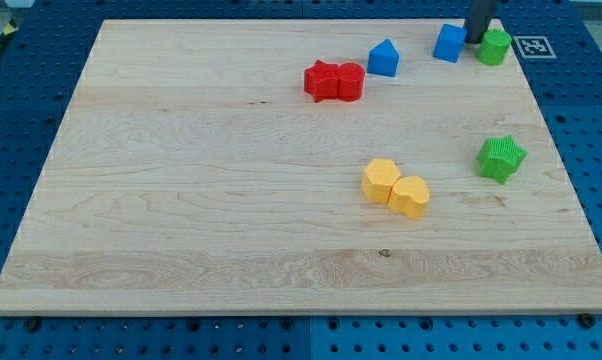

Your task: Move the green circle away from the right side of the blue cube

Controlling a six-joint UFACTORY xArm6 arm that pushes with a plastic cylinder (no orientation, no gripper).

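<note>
My tip (pixel 476 40): a bare dark rod without fingers, gripping nothing, wedged between the blue plastic cube (pixel 448 43) and the green plastic circle (pixel 495 47), at the pale wooden bench's (pixel 181 200) top right.

A pale wooden bench (pixel 181 180) is seen resting on a blue perforated base (pixel 21 110). At the view's top right, a blue cube (pixel 448 43) and a green circle (pixel 495 47) are set near each other, with my tip (pixel 475 39) placed between them. A blue house-shaped block (pixel 383 58) is located left of the cube. A red star (pixel 321 81) and red cylinder (pixel 350 82) are touching. Two yellow blocks (pixel 396 189) are touching near centre. A green star (pixel 501 159) is positioned by the right edge.
</note>
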